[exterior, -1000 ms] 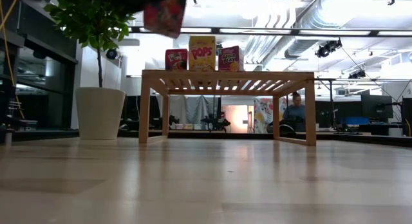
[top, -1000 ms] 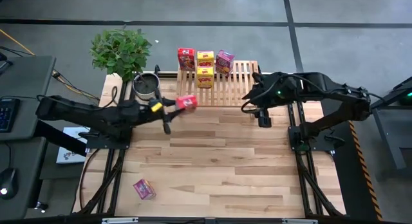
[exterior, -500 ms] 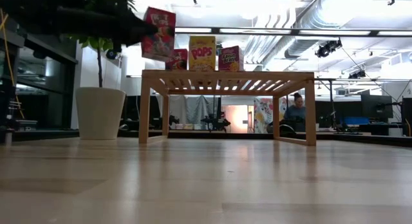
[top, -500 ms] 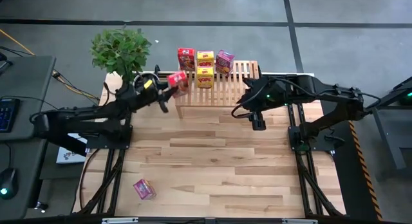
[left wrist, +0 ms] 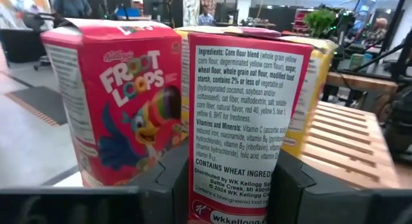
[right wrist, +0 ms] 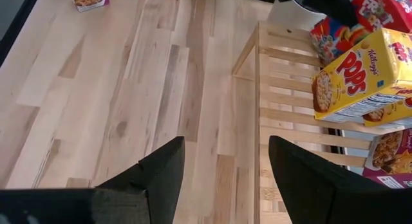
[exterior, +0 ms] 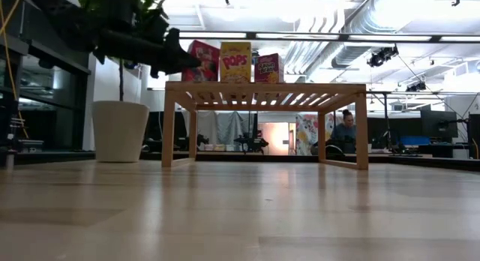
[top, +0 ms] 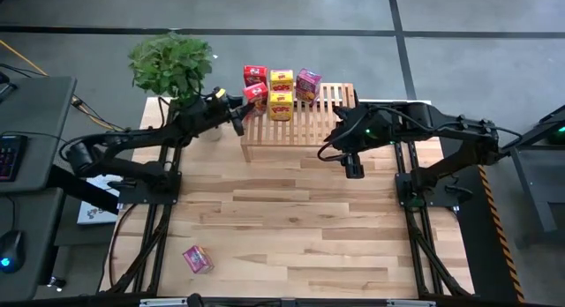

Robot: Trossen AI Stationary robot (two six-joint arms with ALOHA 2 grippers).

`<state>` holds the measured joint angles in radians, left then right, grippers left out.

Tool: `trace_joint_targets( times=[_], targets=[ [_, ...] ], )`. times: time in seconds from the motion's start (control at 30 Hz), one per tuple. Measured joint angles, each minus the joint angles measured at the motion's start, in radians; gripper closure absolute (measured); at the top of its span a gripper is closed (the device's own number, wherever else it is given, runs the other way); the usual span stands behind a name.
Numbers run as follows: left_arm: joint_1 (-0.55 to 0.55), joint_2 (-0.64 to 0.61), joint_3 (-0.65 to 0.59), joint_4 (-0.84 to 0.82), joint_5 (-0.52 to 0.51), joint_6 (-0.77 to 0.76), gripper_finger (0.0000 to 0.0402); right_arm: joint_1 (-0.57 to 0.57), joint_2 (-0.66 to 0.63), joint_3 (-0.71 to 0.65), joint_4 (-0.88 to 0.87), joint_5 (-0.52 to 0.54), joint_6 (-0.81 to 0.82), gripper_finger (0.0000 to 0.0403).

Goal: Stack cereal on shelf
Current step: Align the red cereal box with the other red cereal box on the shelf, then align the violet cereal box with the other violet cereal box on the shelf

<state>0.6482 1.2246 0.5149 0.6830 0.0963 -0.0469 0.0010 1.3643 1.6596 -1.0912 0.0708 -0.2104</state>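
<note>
My left gripper [top: 240, 106] is shut on a red cereal box [top: 257, 93] at the slatted shelf's [top: 309, 122] left end. It sits just in front of a second red Froot Loops box [left wrist: 122, 102] standing on the shelf. Two yellow boxes [top: 282, 78] [top: 281, 105] and a pink one [top: 308, 84] also stand on the slats. Another pink box [top: 197, 258] lies on the table near its near left corner. My right gripper [top: 353, 168] hangs open over the table by the shelf's near right side. My left gripper pinches the red box between its two fingers [left wrist: 168, 182], which lie on its two broad faces. The narrow ingredients panel [left wrist: 241, 121] faces the wrist. The fingers reach in level from the table's left. The box is upright at shelf-top height [exterior: 199, 62]; whether it rests on the slats I cannot tell.
A leafy plant [top: 172, 62] in a white pot [exterior: 116, 130] stands at the table's far left corner, right beside my left arm. The wide wooden tabletop [top: 300, 228] stretches in front of the shelf. A person [exterior: 345, 126] sits far off in the room.
My left gripper has carried the red box from above the table in front of the shelf's left end toward the far edge. It came down to shelf-top level beside the other red box and stayed shut throughout. The plant swayed a little.
</note>
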Motion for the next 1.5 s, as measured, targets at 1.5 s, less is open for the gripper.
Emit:
trace_joint_targets(
  times=[1.5],
  targets=[
    [0.000, -0.211, -0.002, -0.254, -0.180, 0.051, 0.0178, 0.000, 0.000, 0.000, 0.029, -0.005, -0.007, 0.0186]
  ],
)
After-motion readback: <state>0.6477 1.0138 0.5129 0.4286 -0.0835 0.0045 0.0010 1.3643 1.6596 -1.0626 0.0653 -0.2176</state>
